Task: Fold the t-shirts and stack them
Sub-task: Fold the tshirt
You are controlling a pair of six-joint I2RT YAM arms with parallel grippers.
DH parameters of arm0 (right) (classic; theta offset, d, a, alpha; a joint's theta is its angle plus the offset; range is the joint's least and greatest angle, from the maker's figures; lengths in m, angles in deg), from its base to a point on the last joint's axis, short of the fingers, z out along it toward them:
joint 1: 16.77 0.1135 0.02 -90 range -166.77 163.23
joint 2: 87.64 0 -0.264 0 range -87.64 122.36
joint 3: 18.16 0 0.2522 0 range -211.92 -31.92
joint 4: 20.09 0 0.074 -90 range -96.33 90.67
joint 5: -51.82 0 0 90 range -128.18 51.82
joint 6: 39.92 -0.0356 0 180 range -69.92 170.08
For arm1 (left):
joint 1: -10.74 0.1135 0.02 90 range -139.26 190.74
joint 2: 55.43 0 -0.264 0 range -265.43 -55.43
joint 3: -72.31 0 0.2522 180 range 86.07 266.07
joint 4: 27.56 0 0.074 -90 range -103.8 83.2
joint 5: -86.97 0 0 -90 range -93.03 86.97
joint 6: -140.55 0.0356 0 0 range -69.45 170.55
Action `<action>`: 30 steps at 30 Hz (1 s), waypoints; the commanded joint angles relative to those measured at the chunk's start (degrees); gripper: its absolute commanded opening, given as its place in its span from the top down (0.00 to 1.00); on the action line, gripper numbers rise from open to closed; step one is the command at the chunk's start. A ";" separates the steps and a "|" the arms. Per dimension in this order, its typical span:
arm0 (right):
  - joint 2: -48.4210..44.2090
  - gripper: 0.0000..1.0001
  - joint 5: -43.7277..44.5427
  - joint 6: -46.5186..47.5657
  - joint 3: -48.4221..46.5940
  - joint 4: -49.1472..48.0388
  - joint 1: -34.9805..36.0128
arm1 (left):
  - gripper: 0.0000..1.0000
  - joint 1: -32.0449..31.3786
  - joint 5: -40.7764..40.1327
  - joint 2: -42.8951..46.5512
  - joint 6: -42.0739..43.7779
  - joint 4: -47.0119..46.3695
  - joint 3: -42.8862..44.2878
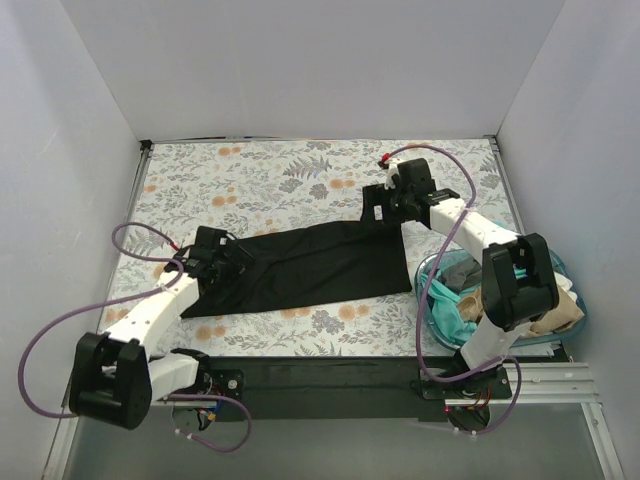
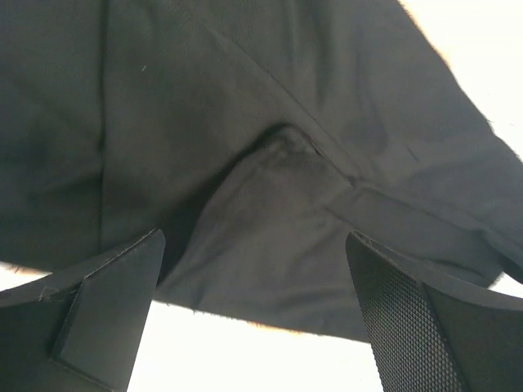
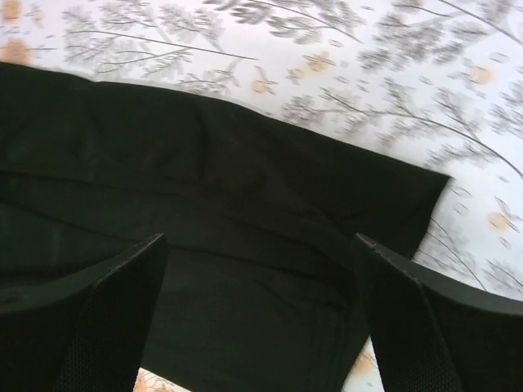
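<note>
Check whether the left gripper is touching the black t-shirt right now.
Cannot tell. The left wrist view shows the left gripper with jaws open over the black t-shirt, but neither contact nor a gap shows plainly.

Solid black t-shirt [image 1: 310, 268], white tablecloth [image 1: 260, 175] with grey leaves and orange flowers, blue tub [image 1: 426, 272], teal t-shirt [image 1: 437, 293], tan t-shirt [image 1: 468, 308]

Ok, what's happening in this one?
Two robot arms are working on a black t-shirt lying spread out on the floral table. The left gripper sits over its left end and the right gripper over its far right corner. Both have their jaws open, with nothing pinched yet. The teal and tan shirts wait in the blue tub on the right. No folded stack is visible.
</note>
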 commanded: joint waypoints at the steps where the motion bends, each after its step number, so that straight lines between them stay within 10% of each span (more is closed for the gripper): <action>1: 4.63 0.02 -9.24 1.35 -4.25 -2.53 0.93 | 0.07 0.61 -0.13 -4.60 1.16 -5.94 2.20; 16: 4.30 0.02 -0.63 -0.23 7.51 -2.00 0.32 | 0.06 13.80 0.66 -12.52 2.92 -10.69 -1.85; 30: -1.85 0.02 -11.25 -1.02 13.86 -4.28 0.58 | 0.06 19.25 1.18 -19.54 3.97 -12.01 4.73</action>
